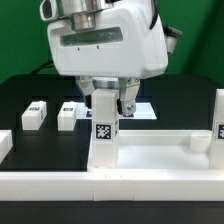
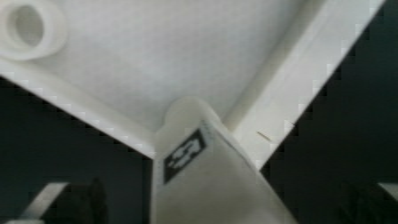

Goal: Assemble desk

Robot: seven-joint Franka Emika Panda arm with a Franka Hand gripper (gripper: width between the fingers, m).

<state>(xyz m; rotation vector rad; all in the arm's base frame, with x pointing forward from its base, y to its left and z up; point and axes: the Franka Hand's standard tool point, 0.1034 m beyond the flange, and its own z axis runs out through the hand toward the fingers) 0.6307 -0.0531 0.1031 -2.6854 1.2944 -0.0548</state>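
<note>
The gripper (image 1: 108, 100) is open around an upright white leg (image 1: 104, 135), fingers apart at its top, with the leg standing at the near rim of the desk top (image 1: 160, 178); seemingly mid-attachment, it already stands in a corner socket (image 2: 25, 30).
</note>
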